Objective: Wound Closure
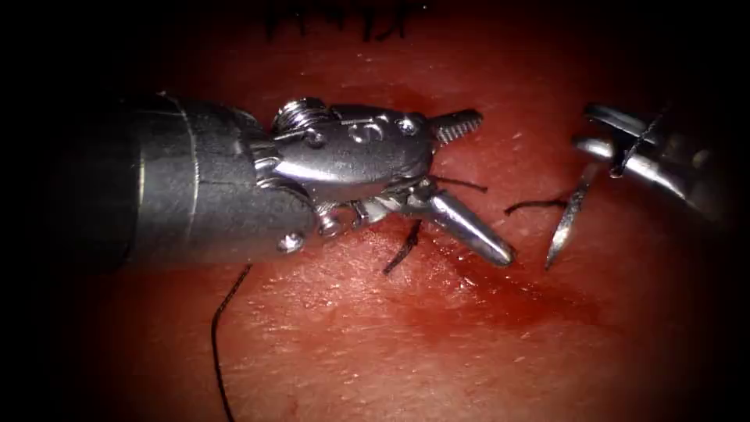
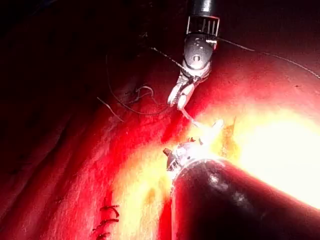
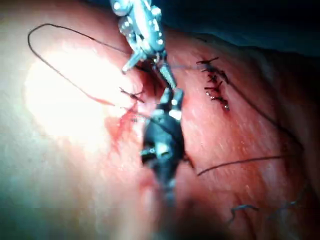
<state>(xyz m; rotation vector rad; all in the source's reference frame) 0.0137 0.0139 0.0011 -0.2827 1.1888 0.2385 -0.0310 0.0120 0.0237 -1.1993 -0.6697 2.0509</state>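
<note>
In the endoscope view my left tool (image 1: pixel 493 187) reaches in from the left with its jaws wide open and nothing between them. My right tool (image 1: pixel 605 137) comes in at the right edge, shut on the curved needle (image 1: pixel 573 212) near its rear end. The needle hangs down, its tip pointing at the tissue (image 1: pixel 375 336) just right of the left tool's lower jaw; I cannot tell if the tip touches. Thread (image 1: pixel 639 141) crosses the right tool's jaws. The left wrist view shows the right tool (image 2: pixel 179 97) past the left tool's shaft (image 2: pixel 225 200). The right wrist view shows both tools' tips close together, the left tool (image 3: pixel 150 67) open.
Short cut ends of thread (image 1: pixel 405 246) lie under and beside the left tool's jaws, one more (image 1: pixel 535 205) left of the needle. A long thread (image 1: pixel 221 344) runs down at lower left. Red fluid (image 1: pixel 508 293) pools below the jaws. Finished stitches (image 3: pixel 215 82) sit farther along the cut.
</note>
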